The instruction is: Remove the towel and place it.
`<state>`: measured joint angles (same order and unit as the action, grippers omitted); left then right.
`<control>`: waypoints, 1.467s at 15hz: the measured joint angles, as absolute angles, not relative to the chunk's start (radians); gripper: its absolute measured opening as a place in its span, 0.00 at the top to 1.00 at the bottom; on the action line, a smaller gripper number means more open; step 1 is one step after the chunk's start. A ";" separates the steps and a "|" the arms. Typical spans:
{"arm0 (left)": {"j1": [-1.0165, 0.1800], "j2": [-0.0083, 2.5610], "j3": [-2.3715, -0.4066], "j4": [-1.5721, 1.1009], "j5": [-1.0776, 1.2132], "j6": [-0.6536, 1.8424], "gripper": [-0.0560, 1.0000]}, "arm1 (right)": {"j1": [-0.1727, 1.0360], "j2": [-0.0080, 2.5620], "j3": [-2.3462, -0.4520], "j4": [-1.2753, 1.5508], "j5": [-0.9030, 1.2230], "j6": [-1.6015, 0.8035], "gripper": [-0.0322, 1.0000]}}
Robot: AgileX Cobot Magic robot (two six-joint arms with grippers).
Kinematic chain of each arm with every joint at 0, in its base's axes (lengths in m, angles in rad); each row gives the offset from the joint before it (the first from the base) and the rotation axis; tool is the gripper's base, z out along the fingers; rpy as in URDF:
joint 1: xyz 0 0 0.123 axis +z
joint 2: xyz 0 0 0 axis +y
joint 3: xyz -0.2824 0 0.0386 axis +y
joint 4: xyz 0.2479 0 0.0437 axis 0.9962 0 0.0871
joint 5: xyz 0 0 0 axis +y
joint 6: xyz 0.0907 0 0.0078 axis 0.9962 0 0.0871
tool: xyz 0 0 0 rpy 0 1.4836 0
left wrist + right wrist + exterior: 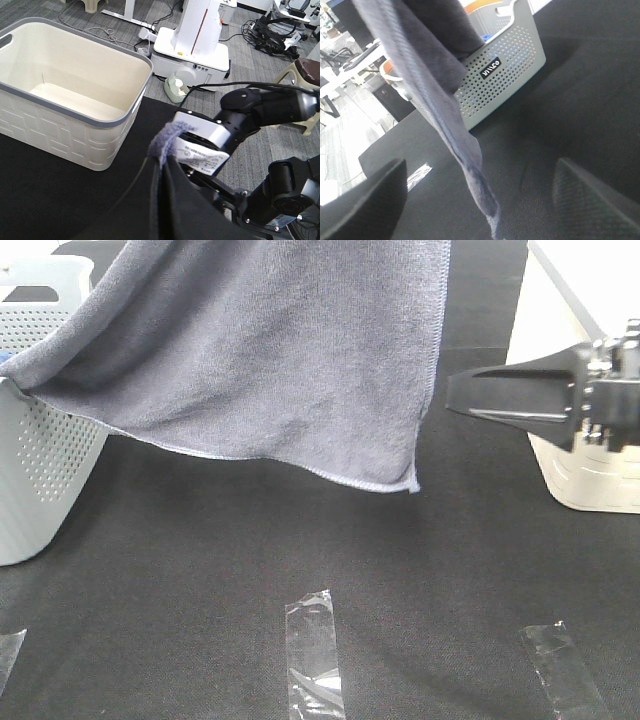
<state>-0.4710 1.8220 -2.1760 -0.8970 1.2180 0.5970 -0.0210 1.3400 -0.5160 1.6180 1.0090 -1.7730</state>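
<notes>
The slate-grey towel [280, 350] hangs high over the black table, held from above the frame. One end still trails over the rim of the grey perforated basket [40, 470]. In the left wrist view a bunched fold of the towel [162, 145] sits at my left gripper, whose fingers show below the cloth. My right gripper [450, 395] is open and empty, level with the towel's right hem and just beside it. In the right wrist view the towel's edge [455, 130] hangs between the spread fingers [375, 200] of my right gripper [480, 172].
A cream basket [590, 480] stands at the right and shows empty in the left wrist view [100, 125]. A brighter blue cloth [487, 36] lies in the perforated basket [505, 75]. Tape strips [315, 655] lie on the table's front.
</notes>
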 joint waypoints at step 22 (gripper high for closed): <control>-0.471 1.822 -2.176 -0.908 1.218 0.597 0.95 | 0.173 1.586 -0.525 1.738 0.986 -2.008 0.12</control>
<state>-0.4710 1.8220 -2.1760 -0.9080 1.2180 0.5970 0.1730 1.5860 -0.5250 1.7380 0.9860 -2.0080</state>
